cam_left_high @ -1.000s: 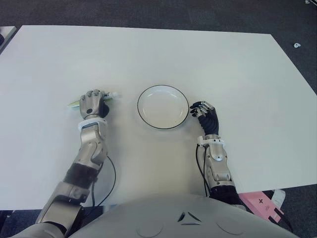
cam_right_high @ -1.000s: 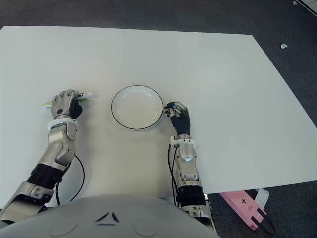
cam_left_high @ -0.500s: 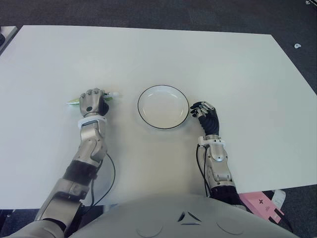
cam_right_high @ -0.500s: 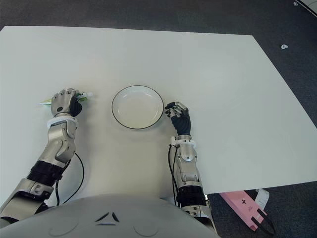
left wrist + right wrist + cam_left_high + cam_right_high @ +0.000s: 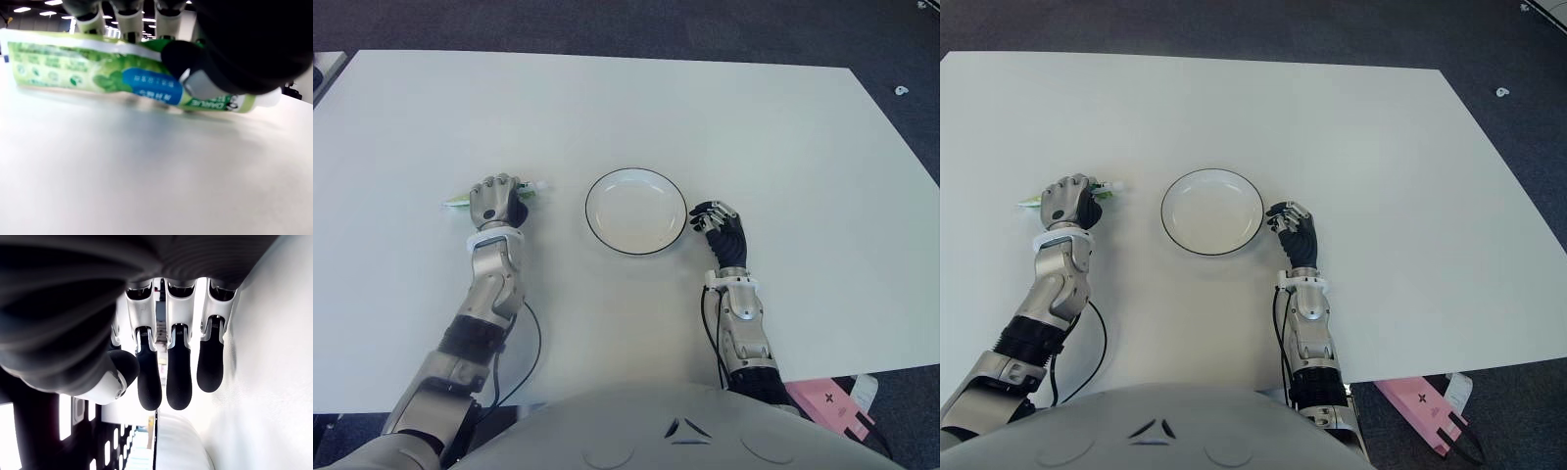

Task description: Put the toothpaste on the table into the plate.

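My left robot hand (image 5: 495,203) is clamped across the toothpaste (image 5: 122,83), low on the tabletop (image 5: 607,98), well left of the empty plate (image 5: 635,211). My right robot hand (image 5: 720,227) idles beside the plate's right rim, fingers loosely spread, leaving the drop zone unobstructed.

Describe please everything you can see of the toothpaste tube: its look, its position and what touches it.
The toothpaste tube is soft, green and white plastic with a blue label, a flat crimped tail and a white cap. It lies lengthwise on the white table, to the left of the plate, cap end toward the plate. The left robot hand is closed around its middle, fingers over the top and thumb on the label.
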